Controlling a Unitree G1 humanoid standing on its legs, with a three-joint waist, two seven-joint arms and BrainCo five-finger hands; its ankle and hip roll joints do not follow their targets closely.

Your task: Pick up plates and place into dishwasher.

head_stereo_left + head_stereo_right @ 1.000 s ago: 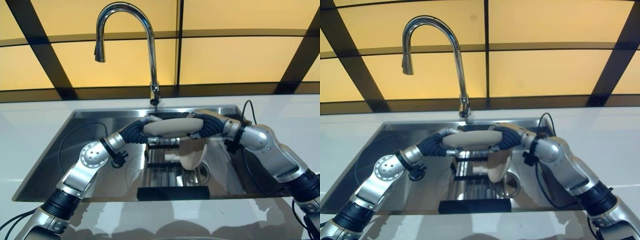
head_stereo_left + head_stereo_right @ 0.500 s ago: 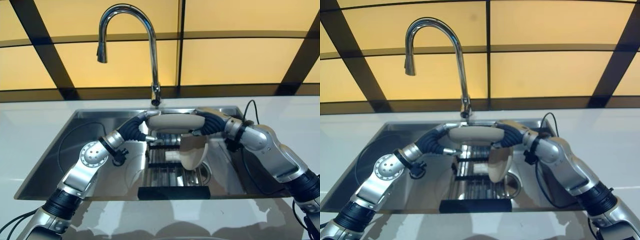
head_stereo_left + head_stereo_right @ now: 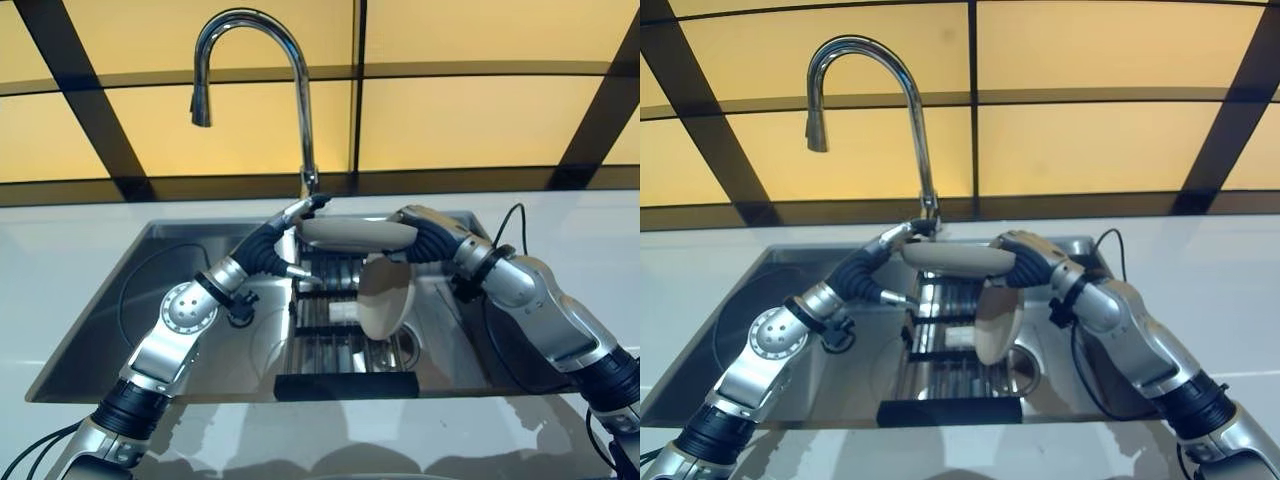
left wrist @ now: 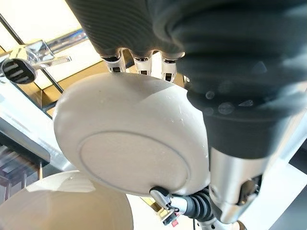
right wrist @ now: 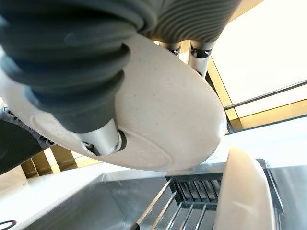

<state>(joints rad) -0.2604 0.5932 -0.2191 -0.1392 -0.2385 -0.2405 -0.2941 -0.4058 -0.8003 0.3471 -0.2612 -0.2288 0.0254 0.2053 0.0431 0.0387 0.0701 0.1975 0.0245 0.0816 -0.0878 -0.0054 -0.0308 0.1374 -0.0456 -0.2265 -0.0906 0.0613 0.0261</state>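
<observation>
Beige plate (image 3: 355, 234) held flat above the sink rack (image 3: 340, 345) — right hand (image 3: 425, 238) clamps its rim, left hand (image 3: 290, 222) fingers straight. One-sided grip — plate may tip and strike the racked plate (image 3: 385, 297).

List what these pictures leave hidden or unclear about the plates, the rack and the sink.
- Held plate, top face: edge-on in the eye views; the wrist views face its underside.
- Rack, rear slots: covered in the eye views by that plate and the right hand.
- Sink drain: partly behind the upright plate in the eye views.
</observation>
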